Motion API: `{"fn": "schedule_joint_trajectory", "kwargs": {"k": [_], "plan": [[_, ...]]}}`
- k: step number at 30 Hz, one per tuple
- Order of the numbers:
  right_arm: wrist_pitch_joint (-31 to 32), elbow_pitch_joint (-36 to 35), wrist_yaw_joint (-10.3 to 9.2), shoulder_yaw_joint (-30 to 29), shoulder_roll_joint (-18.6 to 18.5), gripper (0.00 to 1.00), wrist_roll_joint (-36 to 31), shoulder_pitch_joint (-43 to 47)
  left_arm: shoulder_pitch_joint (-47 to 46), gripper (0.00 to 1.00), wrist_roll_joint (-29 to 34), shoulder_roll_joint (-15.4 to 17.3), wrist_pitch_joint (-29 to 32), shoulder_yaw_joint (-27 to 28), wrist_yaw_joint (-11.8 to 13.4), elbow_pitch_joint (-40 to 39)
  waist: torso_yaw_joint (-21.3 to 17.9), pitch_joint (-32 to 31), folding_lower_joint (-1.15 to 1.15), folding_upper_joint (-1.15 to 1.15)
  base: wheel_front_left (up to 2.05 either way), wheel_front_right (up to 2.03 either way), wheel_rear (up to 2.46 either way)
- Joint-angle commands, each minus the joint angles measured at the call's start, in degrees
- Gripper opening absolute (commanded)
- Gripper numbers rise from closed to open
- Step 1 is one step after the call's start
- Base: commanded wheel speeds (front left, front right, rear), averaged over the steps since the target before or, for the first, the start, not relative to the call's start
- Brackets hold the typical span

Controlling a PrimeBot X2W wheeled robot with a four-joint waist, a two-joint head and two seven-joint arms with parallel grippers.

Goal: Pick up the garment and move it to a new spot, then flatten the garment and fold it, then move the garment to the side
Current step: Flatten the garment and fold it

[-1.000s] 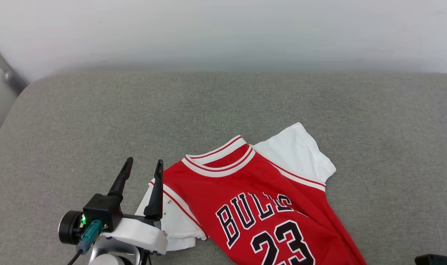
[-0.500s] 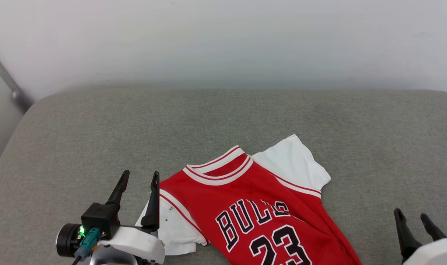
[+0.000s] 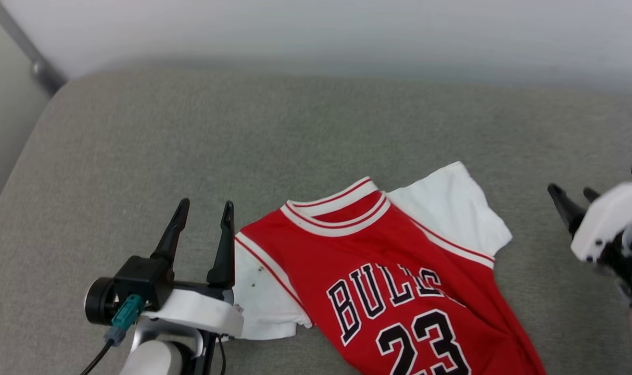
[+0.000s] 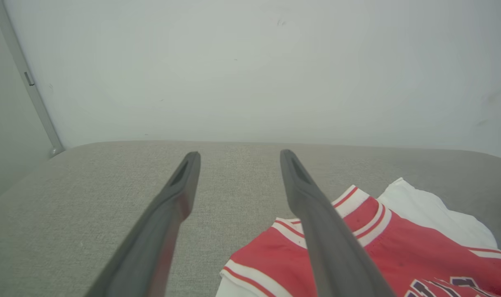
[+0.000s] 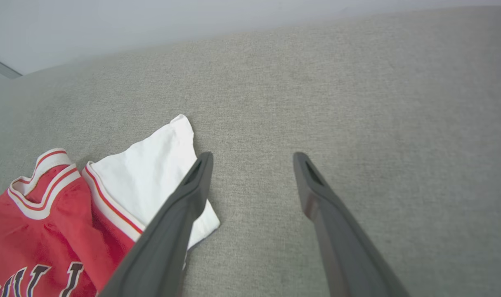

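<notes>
Your red jersey-style T-shirt with white short sleeves (image 3: 389,271) lies face up on the flat grey cloth cushion (image 3: 139,156). It sits in the near middle of the cushion, a bit toward your right. Its striped neck points away from you, toward the pale wall (image 3: 316,31). You can read the black letters "BULLS" and the number 23 on top. The bottom of the shirt runs off the near edge of the head view. The red part has some wrinkles near the number. The white sleeve on your left has a few tiny dark dots on it.

Your left gripper (image 3: 205,203) is just beside that sleeve. Its two dark fingers stand apart, with only cushion between them. Its right finger lines up with the sleeve's edge, and you cannot tell if they touch.

Your right gripper (image 3: 571,190) is on the other side of the shirt, near the far white sleeve. Its fingers stand wide apart too, and nothing is between them. In the right wrist view, its left finger crosses in front of the sleeve's corner.

A grey metal bar (image 3: 35,57) leans by the wall at the far left corner.
</notes>
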Motion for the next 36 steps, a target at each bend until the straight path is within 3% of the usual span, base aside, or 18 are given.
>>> {"fn": "schedule_joint_trajectory", "kwargs": {"k": [1,9,16,21,22,24,30,36], "plan": [[1.77,0.78,-0.03,0.99,-0.51,1.0,0.27,-2.34,-1.01,1.0,0.36,-0.25,-0.56,-0.06,-0.17,0.21,3.04,3.91,0.0,0.0,0.0,0.0,0.0],[19.87,6.5,-0.03,8.45,-3.58,1.0,0.14,-15.36,-5.13,1.0,0.12,-2.22,-2.6,-0.34,-1.22,2.31,6.88,10.24,0.0,0.0,0.0,0.0,0.0],[26.36,10.41,-0.03,12.15,-4.93,1.0,-0.3,-19.55,-7.63,1.0,0.47,-4.28,-3.5,-0.74,-2.36,4.23,9.22,13.5,0.0,0.0,0.0,0.0,0.0],[29.95,13.54,-0.02,14.57,-3.76,0.98,0.59,-18.0,-8.41,1.0,0.67,-5.03,-3.77,-0.3,-3.21,5.34,9.59,14.41,0.0,0.0,0.0,0.0,0.0],[30.44,13.76,-0.01,15.01,-3.69,0.49,1.0,-17.82,-8.53,1.0,0.78,-5.19,-3.8,-0.21,-3.39,5.51,9.6,14.51,0.0,0.0,0.0,0.0,0.0],[31.01,13.99,-0.01,15.61,-3.44,0.0,1.97,-17.7,-8.56,1.0,1.06,-5.48,-3.84,0.0,-3.53,5.71,9.52,14.59,0.0,0.0,0.0,0.0,0.0],[29.81,13.71,-0.02,16.37,-5.09,0.0,3.49,-18.69,-7.95,1.0,1.87,-6.13,-3.88,0.92,-4.11,6.05,8.93,13.63,0.0,0.0,0.0,0.0,0.0],[24.73,9.88,-0.02,16.73,-7.06,0.0,5.6,-19.59,-6.39,1.0,1.89,-5.04,-3.89,2.41,-4.19,7.02,6.99,10.74,0.0,0.0,0.0,0.0,0.0]]}}
